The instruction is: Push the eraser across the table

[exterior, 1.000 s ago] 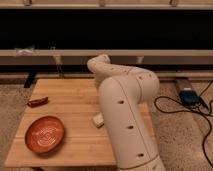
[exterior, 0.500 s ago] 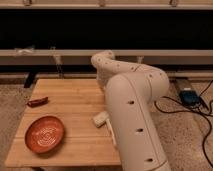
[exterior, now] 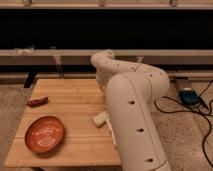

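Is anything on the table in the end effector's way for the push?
Eraser not visible, so cannot tell. End effector sits over the table; the orange plate lies left of it, apart.

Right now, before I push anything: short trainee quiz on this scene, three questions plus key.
1. True or false: the orange plate sits on the front-left part of the table.
2. Where is the hand? A: over the plate. B: low over the table's middle, beside the white arm. C: off the table.
3. Short answer: can the eraser be seen in this view?

Key: 1 true. 2 B. 3 no; no black block shows, and the arm covers much of the table's right side.
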`<state>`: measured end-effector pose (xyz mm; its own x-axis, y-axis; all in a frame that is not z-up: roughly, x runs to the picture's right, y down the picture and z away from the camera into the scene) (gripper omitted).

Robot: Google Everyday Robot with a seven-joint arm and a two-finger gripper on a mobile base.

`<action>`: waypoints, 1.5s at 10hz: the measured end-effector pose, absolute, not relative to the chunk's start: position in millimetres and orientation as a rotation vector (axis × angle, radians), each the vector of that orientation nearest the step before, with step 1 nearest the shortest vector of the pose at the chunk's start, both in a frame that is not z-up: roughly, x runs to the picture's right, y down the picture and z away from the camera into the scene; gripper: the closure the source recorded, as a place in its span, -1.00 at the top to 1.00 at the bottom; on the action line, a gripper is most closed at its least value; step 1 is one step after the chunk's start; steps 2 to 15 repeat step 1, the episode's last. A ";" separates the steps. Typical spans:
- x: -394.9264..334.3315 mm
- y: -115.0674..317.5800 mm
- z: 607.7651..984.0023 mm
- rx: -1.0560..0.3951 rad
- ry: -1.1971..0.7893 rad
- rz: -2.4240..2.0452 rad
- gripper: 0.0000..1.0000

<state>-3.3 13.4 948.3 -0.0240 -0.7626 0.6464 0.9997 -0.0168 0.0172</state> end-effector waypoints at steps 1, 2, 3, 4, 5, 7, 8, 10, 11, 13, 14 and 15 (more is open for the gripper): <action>-4.3 13.0 948.1 -0.542 -0.560 -1.523 0.08; -4.3 13.0 948.1 -0.542 -0.560 -1.523 0.08; -4.3 13.0 948.1 -0.542 -0.560 -1.523 0.08; -4.3 13.0 948.1 -0.542 -0.560 -1.523 0.08; -4.3 13.0 948.1 -0.542 -0.560 -1.523 0.08; -4.3 13.0 948.1 -0.542 -0.560 -1.523 0.08; -4.3 13.0 948.1 -0.542 -0.560 -1.523 0.08; -4.3 13.0 948.1 -0.542 -0.560 -1.523 0.08; -4.3 13.0 948.1 -0.542 -0.560 -1.523 0.08; -4.3 13.0 948.1 -0.542 -0.560 -1.523 0.08; -4.3 13.0 948.1 -0.542 -0.560 -1.523 0.08; -4.3 13.0 948.1 -0.542 -0.560 -1.523 0.08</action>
